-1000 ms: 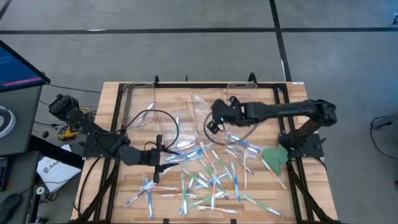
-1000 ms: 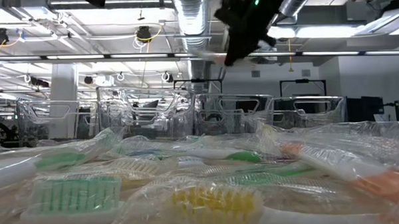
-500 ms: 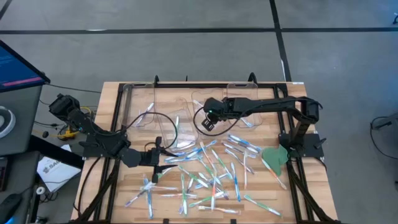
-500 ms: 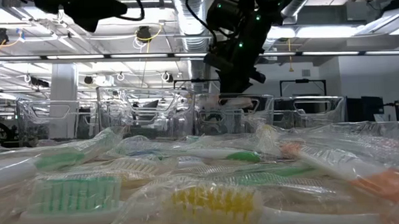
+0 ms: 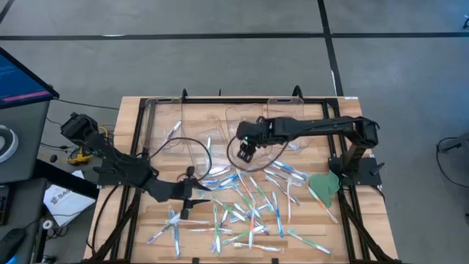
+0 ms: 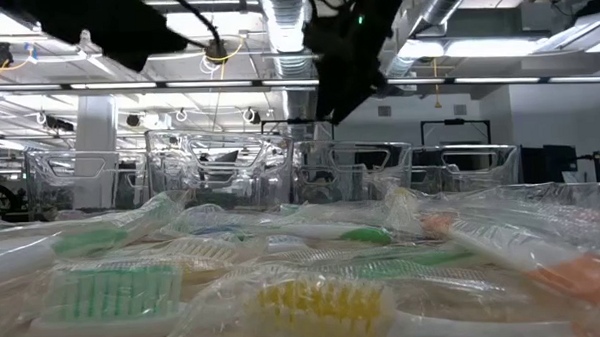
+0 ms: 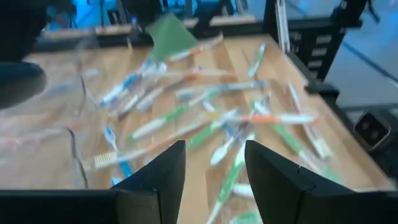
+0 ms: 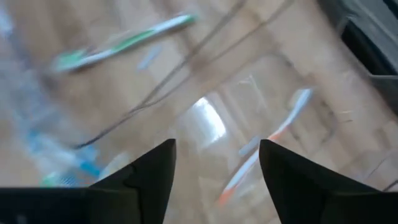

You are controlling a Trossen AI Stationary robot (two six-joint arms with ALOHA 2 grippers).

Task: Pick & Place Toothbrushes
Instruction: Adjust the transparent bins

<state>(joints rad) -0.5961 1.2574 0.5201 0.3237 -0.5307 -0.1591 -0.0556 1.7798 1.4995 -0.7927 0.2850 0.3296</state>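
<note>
The left gripper [image 5: 185, 202] hangs spread and empty over the toothbrushes [image 5: 245, 205], which lie ahead of its fingers, nearer than the right gripper [image 5: 248, 152], also spread and empty.

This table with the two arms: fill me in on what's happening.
Two robot arms are sorting wrapped toothbrushes scattered over a wooden table into clear bins along its far edge. The right gripper hangs open and empty at the bins' near edge. The left gripper is well above the left side of the pile, open, holding nothing.
</note>
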